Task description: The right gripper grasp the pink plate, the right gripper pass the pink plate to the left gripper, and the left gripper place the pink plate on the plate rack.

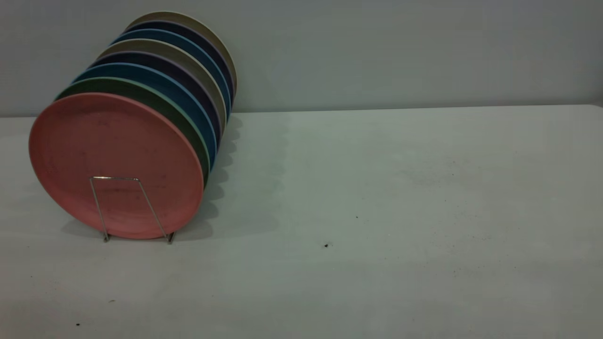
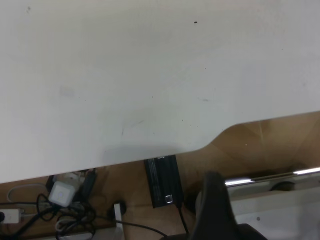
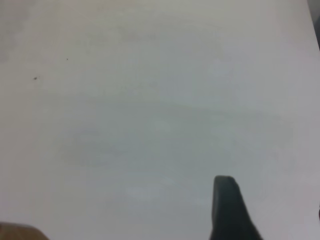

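Pink plate (image 1: 113, 155) upright in plate rack (image 1: 123, 197), no tool touching.

table (image 1: 400, 197) | seven plates behind front one (image 1: 188, 61) | cables (image 2: 70, 210)

From my exterior camera, the round salmon-pink matte plate (image 1: 115, 162) stands on edge at the front of a row of plates in the thin silver wire plate rack (image 1: 131, 208), on the left part of the pale flat table (image 1: 377, 212). One upright wire loop crosses its lower face. Directly behind it stands the round green plate (image 1: 165, 101), then the remaining plates recede toward the wall (image 1: 400, 52) at the back.
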Available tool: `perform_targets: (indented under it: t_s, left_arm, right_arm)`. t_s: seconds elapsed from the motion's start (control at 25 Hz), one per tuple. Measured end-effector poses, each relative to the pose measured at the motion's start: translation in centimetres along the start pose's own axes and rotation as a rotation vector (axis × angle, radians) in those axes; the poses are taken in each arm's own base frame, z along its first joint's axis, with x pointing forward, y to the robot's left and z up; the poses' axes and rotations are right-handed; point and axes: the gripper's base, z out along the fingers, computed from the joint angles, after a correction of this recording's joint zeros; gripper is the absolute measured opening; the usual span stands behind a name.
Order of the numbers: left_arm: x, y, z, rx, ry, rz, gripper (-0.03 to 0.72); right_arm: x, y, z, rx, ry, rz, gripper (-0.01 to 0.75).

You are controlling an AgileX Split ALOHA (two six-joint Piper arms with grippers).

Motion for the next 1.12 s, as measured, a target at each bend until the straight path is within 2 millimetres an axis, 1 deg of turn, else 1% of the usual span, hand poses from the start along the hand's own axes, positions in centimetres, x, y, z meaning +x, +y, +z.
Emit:
perform_targets:
  t_s: [0.24,0.36,0.52,0.64,1.12]
  left_arm:
    - [0.8,0.0,-0.8,-0.017,-0.078,-0.025,0.567]
    - [2.0,-0.1,-1.7,-0.046,-0.186,-0.053,0.567]
    - [3.9,-0.4,-2.8,-0.063,-0.336,-0.048,0.567]
    - [5.2,-0.6,-3.2,-0.07,-0.414,-0.042,0.567]
    - [5.4,-0.6,-3.3,-0.07,-0.422,-0.041,0.567]
  right_arm:
    - [0.0,0.0,0.0,-0.001,0.001,0.0,0.438]
    - [0.0,0.0,0.0,-0.001,0.001,0.0,0.438]
    - [0.0,0.0,0.0,-0.001,0.002,0.0,0.438]
    - [0.0,0.0,0.0,-0.002,0.002,0.001,0.438]
    - [0.0,0.0,0.0,-0.002,0.002,0.001,0.438]
